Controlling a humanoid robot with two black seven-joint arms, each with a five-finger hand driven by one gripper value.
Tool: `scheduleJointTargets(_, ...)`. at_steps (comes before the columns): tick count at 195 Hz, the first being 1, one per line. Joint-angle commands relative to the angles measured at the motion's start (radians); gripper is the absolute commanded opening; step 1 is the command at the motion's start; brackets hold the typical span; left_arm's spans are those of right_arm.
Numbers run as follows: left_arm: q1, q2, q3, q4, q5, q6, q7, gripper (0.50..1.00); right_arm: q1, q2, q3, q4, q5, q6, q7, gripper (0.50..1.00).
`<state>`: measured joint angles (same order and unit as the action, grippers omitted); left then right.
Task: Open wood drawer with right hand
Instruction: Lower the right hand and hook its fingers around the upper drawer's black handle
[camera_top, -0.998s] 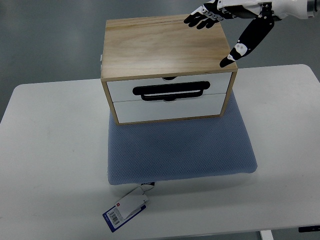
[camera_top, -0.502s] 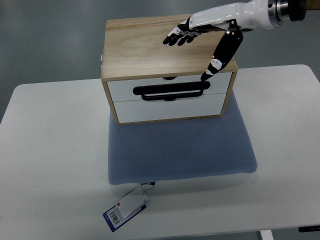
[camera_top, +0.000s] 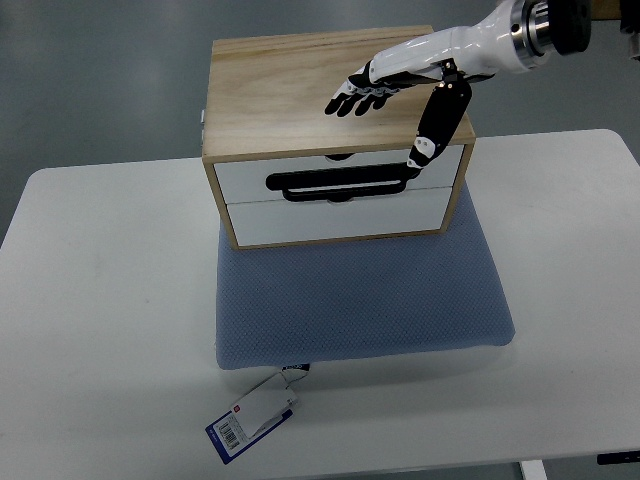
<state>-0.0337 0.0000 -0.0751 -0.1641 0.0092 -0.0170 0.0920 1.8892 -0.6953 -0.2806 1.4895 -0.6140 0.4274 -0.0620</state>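
White right hand (camera_top: 405, 75), black fingers (camera_top: 352, 97), silver wrist

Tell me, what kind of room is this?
Probably a lab or test room: a plain white table on a grey floor, holding a wood drawer box set on a blue mat, with the robot's right hand over it.

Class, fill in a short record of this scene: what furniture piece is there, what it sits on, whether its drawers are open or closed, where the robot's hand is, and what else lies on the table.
Furniture: wooden drawer box, two white drawers
Sits on: blue mat on white table
Drawers: both closed
Right hand: over the box top, fingers spread, thumb pointing down by the black handle
Left hand: not visible
Also on table: barcode tag
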Motion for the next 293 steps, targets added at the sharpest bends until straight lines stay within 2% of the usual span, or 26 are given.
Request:
scheduleJointTargets(1,0.000,0.000,0.000,0.000,0.000,0.000,0.000,1.000,0.004,0.037,-0.043,-0.002,0.011,-0.036,-0.004,0.919)
scheduleJointTargets(47,0.000,0.000,0.000,0.000,0.000,0.000,-0.001,1.000,0.051,0.118,-0.170,-0.003,0.148,-0.107,-0.010,0.917)
scheduleJointTargets(93,0.000,0.000,0.000,0.002,0.000,0.000,0.000,1.000,0.054,0.175,-0.203,-0.006,0.166,-0.147,-0.032,0.917)
scheduleJointTargets(193,0.000,0.000,0.000,0.000,0.000,0.000,0.000,1.000,0.073,0.247,-0.247,-0.026,0.198,-0.153,-0.076,0.917)
scheduleJointTargets(216,0.000,0.000,0.000,0.000,0.000,0.000,0.000,1.000,0.071,0.275,-0.252,-0.038,0.221,-0.177,-0.078,0.917)
scheduleJointTargets(236,0.000,0.000,0.000,0.000,0.000,-0.001,0.000,1.000,0.067,0.290,-0.264,-0.038,0.246,-0.206,-0.105,0.913)
scheduleJointTargets(293,0.000,0.000,0.000,0.000,0.000,0.000,0.000,1.000,0.057,0.296,-0.278,-0.038,0.333,-0.217,-0.119,0.909)
